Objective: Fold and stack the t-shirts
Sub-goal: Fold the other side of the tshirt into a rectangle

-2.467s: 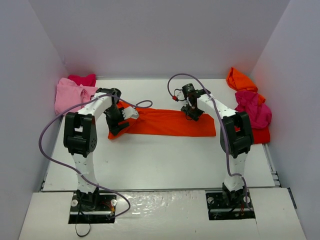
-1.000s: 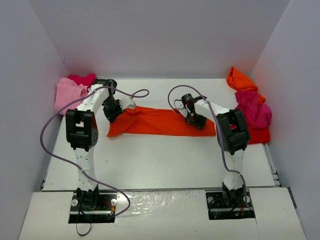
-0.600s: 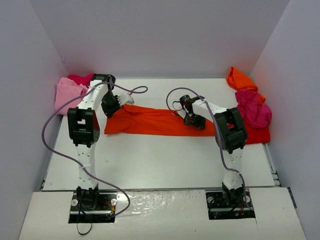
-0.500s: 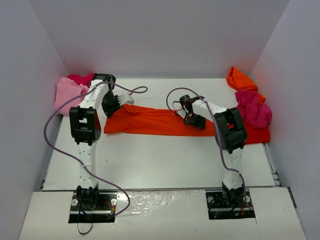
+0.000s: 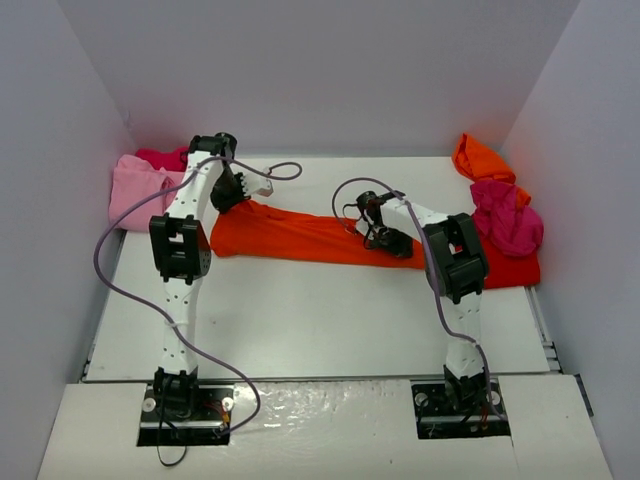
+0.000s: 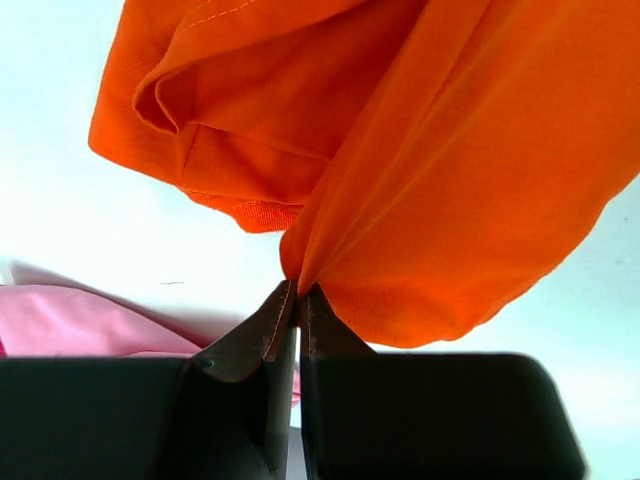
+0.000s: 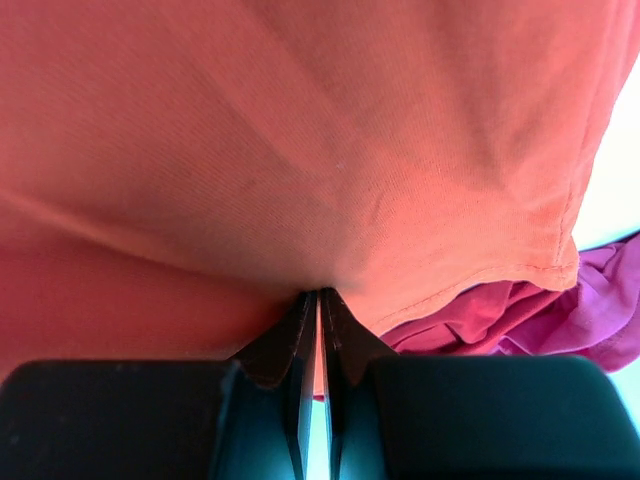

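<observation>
Across the white table [image 5: 300, 320] stretches the long orange-red cotton t-shirt [image 5: 300, 236]. The right gripper [image 7: 318, 292] has just pinched shut on a fold toward its right end. Farther back, the left gripper [image 6: 297, 285], clamped on the left end, has drawn it up toward the light pink tee [image 5: 135, 190]. With both ends held, a fold looks ready to begin.

I see a white matte surface [image 5: 320, 320], a pale back wall [image 5: 320, 70] behind it, a left wall [image 5: 45, 200] and a right wall [image 5: 600, 210] closing the sides, a glossy white ledge [image 5: 330, 430] along my near edge, a grey strip [image 5: 541, 325] down the surface's right side
</observation>
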`<state>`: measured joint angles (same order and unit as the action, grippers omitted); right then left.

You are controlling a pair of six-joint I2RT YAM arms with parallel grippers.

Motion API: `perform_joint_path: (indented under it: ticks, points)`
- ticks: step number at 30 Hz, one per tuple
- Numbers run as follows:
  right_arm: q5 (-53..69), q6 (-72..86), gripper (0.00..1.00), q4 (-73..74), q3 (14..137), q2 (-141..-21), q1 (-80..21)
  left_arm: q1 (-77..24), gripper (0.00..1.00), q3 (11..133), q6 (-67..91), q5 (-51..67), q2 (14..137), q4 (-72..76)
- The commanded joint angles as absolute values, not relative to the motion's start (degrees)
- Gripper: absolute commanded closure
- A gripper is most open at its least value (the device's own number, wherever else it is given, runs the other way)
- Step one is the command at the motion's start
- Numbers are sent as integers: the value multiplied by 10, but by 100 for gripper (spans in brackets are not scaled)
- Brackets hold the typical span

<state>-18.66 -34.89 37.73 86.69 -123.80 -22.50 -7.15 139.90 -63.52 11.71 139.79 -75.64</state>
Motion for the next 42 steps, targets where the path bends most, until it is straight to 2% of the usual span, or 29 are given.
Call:
perform_joint_path:
  ticks: [1, 10, 11, 15, 18, 21, 28, 33, 38, 41, 42]
  points:
    - [-133, -337, 96, 374, 855, -1298, -217, -81, 100, 1427, -687, 92, 1370, -836]
    - [-129, -332, 96, 375, 858, -1304, -216, -93, 100, 1452, -696, 85, 1430, -818]
    - [-129, -330, 96, 376, 859, -1304, -216, -95, 97, 1452, -696, 85, 1437, -814]
    - [-130, -328, 96, 375, 862, -1302, -215, -98, 80, 1457, -696, 83, 1455, -794]
    - [-129, -324, 95, 375, 865, -1303, -215, -98, 57, 1466, -678, 85, 1467, -763]
    - [-129, -323, 94, 374, 868, -1303, -214, -98, 45, 1465, -657, 91, 1462, -727]
    - [-132, -320, 94, 375, 873, -1299, -214, -96, 43, 1417, -616, 100, 1397, -626]
    - [-139, -316, 93, 374, 883, -1278, -214, -97, 42, 1411, -608, 98, 1343, -606]
    - [-133, -314, 90, 375, 883, -1241, -212, -99, 36, 1415, -593, 98, 1291, -603]
    - [-137, -316, 81, 374, 877, -1216, -211, -104, 34, 1412, -590, 104, 1270, -608]
    - [-138, -317, 81, 374, 876, -1212, -210, -108, 34, 1412, -588, 104, 1269, -610]
